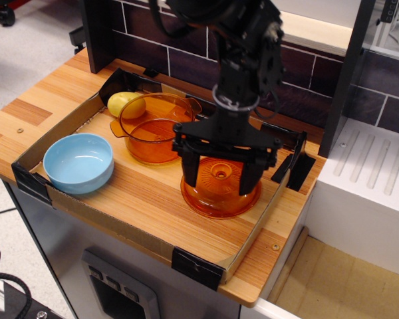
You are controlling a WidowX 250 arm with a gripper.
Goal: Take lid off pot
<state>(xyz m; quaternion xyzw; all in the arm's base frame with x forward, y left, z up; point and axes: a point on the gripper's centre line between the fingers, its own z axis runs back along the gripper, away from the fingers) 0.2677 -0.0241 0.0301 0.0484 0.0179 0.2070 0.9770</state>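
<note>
The orange domed lid [219, 189] lies on the wooden tray floor at the right, knob up. The orange pot [153, 127] stands uncovered to its left, further back, its side handles showing. My black gripper [221, 174] hangs straight over the lid with its fingers [190, 171] spread wide on either side of the knob. The fingers do not touch the knob; the gripper is open and empty.
A light blue bowl [78, 162] sits at the tray's front left. A yellow round object [126, 104] lies behind the pot. The low cardboard tray wall [259, 216] runs close to the lid's right. A dark brick wall [306, 80] stands behind.
</note>
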